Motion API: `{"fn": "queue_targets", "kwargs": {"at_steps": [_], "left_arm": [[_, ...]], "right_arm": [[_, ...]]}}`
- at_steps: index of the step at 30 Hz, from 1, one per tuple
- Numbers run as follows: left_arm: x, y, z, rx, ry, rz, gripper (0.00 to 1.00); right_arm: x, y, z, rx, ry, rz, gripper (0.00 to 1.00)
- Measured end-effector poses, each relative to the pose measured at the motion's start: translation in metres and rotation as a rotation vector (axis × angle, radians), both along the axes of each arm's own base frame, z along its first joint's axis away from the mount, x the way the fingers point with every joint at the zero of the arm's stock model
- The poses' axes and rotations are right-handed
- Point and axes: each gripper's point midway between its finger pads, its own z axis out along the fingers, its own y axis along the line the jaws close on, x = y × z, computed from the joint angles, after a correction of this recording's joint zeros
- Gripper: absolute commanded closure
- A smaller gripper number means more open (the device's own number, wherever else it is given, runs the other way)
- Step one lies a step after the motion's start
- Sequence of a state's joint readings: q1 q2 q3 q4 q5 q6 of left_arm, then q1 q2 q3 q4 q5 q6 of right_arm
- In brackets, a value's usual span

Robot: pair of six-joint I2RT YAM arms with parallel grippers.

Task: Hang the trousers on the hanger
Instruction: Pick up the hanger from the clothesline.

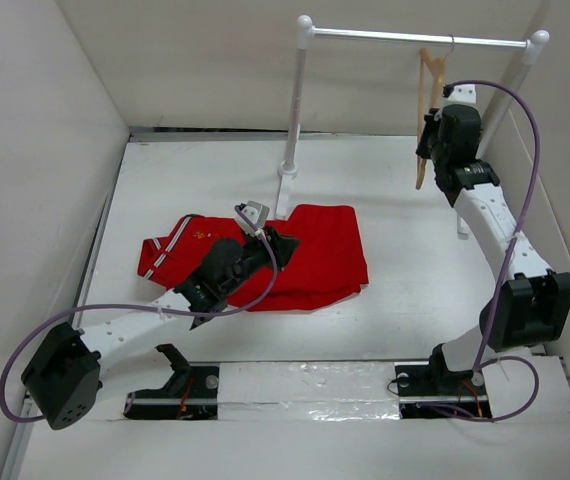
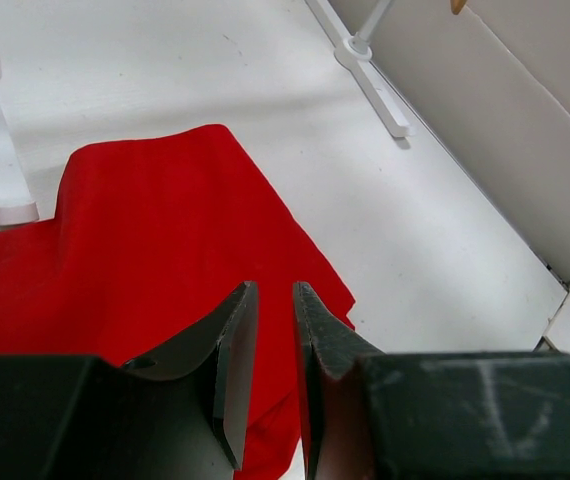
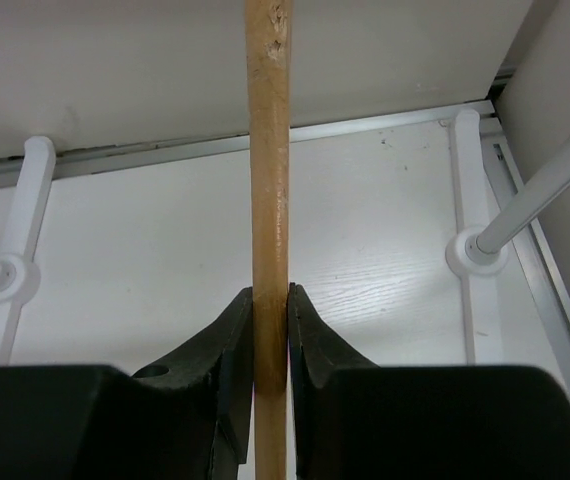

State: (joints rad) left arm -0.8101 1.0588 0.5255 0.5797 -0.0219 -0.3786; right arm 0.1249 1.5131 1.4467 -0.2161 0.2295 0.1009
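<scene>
Trousers [image 1: 315, 250], bright red fabric with white side stripes, lie folded at the centre of the white table [image 1: 405, 300], long axis 9 to 3 o'clock, waistband at 9. The left arm [image 1: 135, 335] reaches low toward 1 o'clock, left gripper [image 1: 281, 245] over the cloth; only its wrist view shows the fingers [image 2: 237, 350] narrowly parted, grip undeterminable. The right arm [image 1: 495, 225] extends upward toward 12 o'clock, right gripper [image 3: 269, 295] clamped on the slim light-brown wooden hanger [image 3: 268, 150], hanging upright from the white metal rail [image 1: 415, 38] at 1 o'clock.
</scene>
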Motion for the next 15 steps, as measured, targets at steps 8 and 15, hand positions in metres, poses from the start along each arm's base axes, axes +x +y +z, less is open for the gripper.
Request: {"fn": "queue_targets", "kwargs": {"at_steps": [8, 15], "left_arm": [[0.001, -0.002, -0.004, 0.002, 0.010, -0.003, 0.66], [0.001, -0.005, -0.013, 0.019, 0.030, -0.012, 0.58]], "right_arm": [[-0.018, -0.003, 0.025, -0.025, -0.055, 0.011, 1.00], [-0.063, -0.009, 0.073, -0.031, -0.187, 0.014, 1.00]]}}
